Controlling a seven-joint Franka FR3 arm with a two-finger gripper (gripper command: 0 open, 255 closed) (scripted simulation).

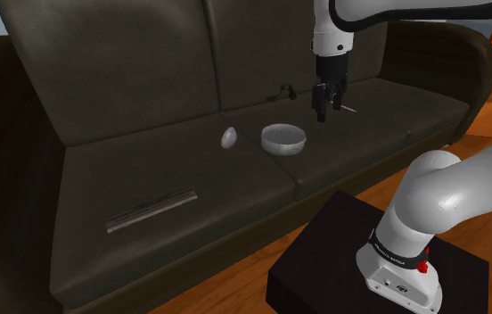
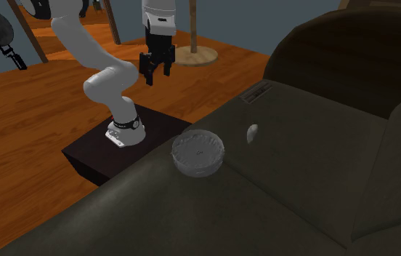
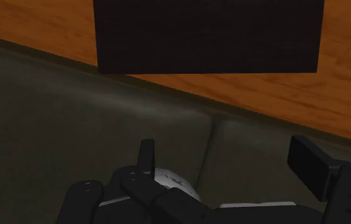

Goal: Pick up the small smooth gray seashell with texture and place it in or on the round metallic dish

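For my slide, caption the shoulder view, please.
Open gripper above dark sofa; round dish and pale seashell lie apart on it.

A big dark sofa (image 1: pixel 146 178) sits on a shiny orange wood floor (image 2: pixel 32 124). The far wall (image 2: pixel 250 18) is blue. A wooden pole (image 2: pixel 192 33) stands by it.

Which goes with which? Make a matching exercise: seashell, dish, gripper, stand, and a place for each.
1 seashell
2 round dish
3 gripper
4 black stand

A on the wooden floor
B in the air over the sofa
C on the sofa, shoulder view's left of the dish
D on the sofa, shoulder view's right of the seashell

Pairs: 1-C, 2-D, 3-B, 4-A
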